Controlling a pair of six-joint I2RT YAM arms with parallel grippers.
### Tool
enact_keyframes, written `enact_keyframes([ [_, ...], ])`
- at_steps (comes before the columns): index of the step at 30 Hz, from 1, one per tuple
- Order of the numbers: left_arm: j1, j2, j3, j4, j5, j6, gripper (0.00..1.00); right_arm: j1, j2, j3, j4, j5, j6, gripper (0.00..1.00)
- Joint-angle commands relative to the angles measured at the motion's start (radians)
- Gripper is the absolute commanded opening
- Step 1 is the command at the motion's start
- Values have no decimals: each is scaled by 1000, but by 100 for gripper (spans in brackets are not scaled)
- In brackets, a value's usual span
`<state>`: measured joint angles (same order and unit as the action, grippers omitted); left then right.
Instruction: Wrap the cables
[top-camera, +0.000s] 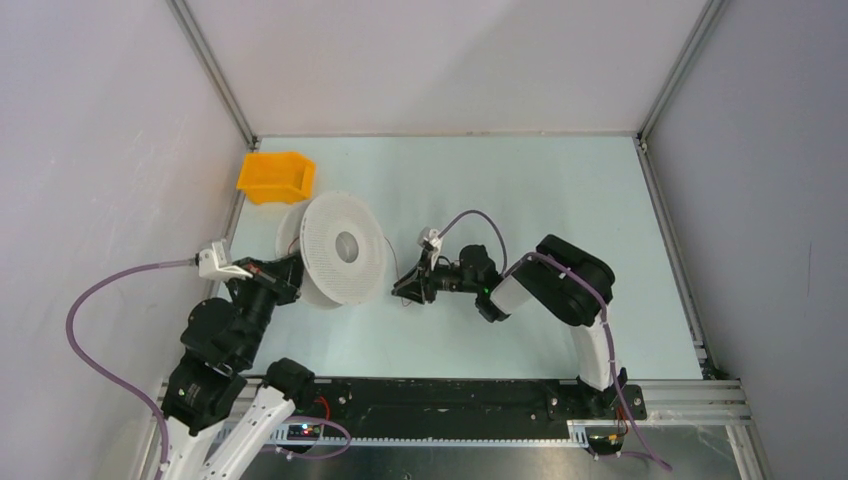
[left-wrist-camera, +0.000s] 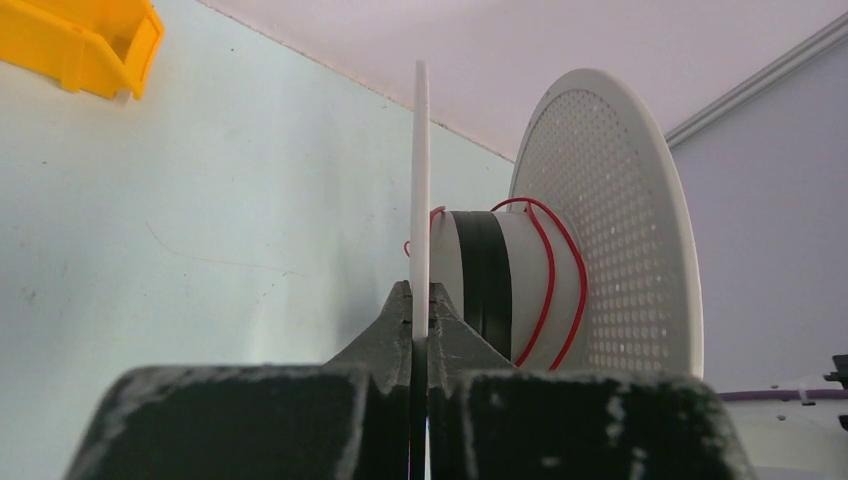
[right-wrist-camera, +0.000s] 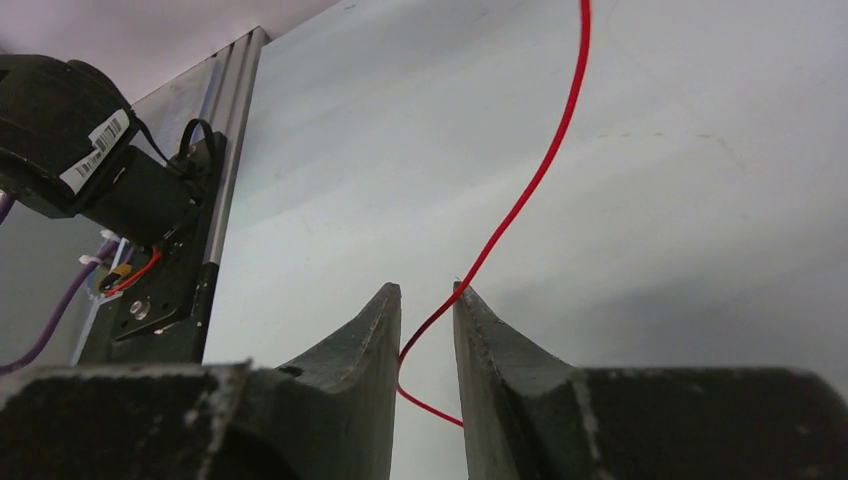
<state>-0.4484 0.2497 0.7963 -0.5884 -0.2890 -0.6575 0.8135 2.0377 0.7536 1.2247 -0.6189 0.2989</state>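
Observation:
A white spool (top-camera: 335, 250) with perforated flanges stands on edge left of the table's middle. My left gripper (top-camera: 290, 275) is shut on its near flange (left-wrist-camera: 420, 180), which sits edge-on between the fingertips of the left gripper (left-wrist-camera: 420, 292). A thin red cable (left-wrist-camera: 548, 270) makes a couple of turns round the hub, beside a black band. My right gripper (top-camera: 405, 290) is low over the table, right of the spool. In its wrist view the right gripper (right-wrist-camera: 427, 292) is open by a narrow gap. The cable (right-wrist-camera: 530, 190) runs loosely through that gap, brushing the fingers.
A yellow bin (top-camera: 275, 176) sits in the far left corner, also in the left wrist view (left-wrist-camera: 85, 40). An aluminium frame rail (right-wrist-camera: 225, 170) and a black arm base (right-wrist-camera: 60, 130) lie along the near edge. Walls enclose the table on three sides.

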Motion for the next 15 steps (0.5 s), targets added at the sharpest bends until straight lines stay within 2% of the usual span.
enact_keyframes([
  [1,9,-25,-5,129,-45,-54,0,31,62,21,91,0,59,30],
  [7,8,-31,-9,133,-60,-60,0,67,87,25,78,26,61,29],
  [12,8,-38,-14,132,-117,-61,0,98,47,16,-23,39,35,18],
  [15,8,-48,-26,132,-206,-97,0,105,12,-2,-76,56,25,13],
])
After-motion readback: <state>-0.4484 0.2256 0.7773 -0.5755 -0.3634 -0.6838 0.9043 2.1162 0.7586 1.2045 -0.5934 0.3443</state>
